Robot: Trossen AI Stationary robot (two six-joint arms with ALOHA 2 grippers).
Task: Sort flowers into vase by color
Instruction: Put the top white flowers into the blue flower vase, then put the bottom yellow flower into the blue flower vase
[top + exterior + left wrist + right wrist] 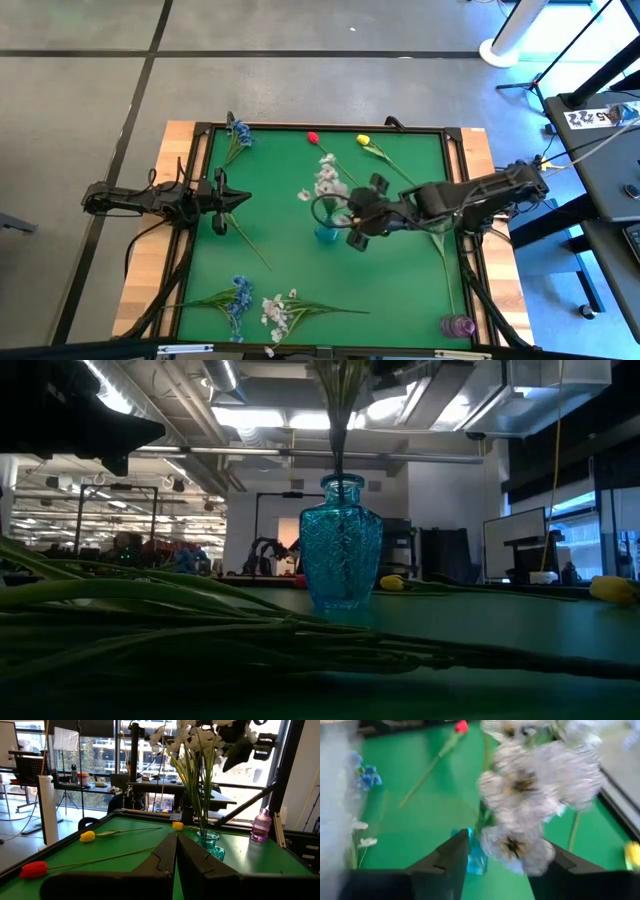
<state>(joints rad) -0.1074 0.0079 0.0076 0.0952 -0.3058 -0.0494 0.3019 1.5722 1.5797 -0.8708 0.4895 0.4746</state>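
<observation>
two vases (327,234), eight flowers (236,298)

Two dark, matte-black jointed arms are showing slim segmented links and black cables trailing behind each gripper; the left gripper (228,200) and right gripper (362,222) are showing flat, angular black fingers (165,857).

White sprig (326,183) upright in blue vase (326,234); other flowers (236,297) lie scattered

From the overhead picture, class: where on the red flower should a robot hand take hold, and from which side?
Grip the thin green stem partway along, not the red bud. The flower lies flat on the green table, stem trailing away from the bud, so come straight down from above with fingers straddling the stem crosswise.
</observation>
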